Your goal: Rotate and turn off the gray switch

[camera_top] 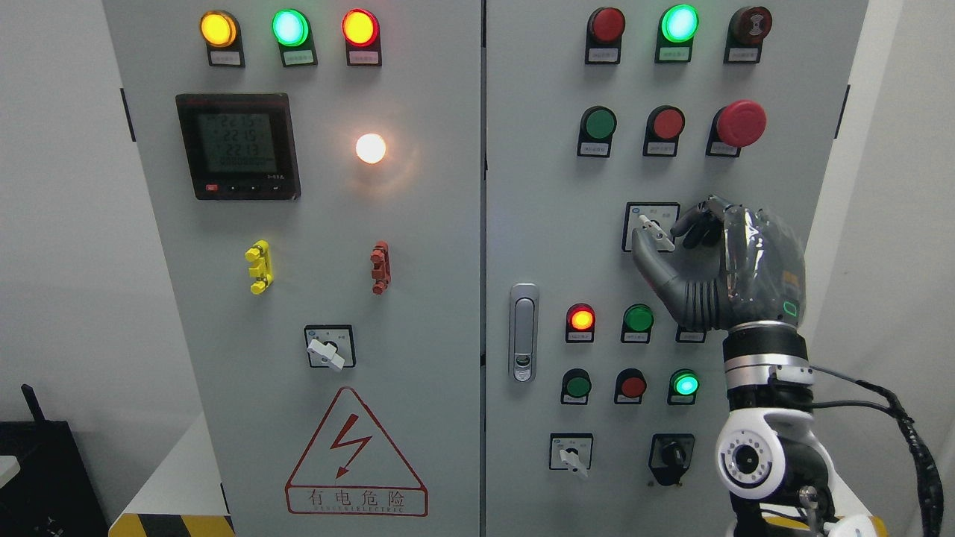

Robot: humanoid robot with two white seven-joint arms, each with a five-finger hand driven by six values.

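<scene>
Bright, even, sharp view whose lit white lamp (371,148), upper centre-left, blooms into a warm halo on the grey cabinet (418,298), while the green indicator (680,22) at top right glows overexposed.

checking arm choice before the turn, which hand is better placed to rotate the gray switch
Right. The right hand is already at the gray switch on the right door, thumb and fingers closed around its handle. The left arm is not in view.
</scene>
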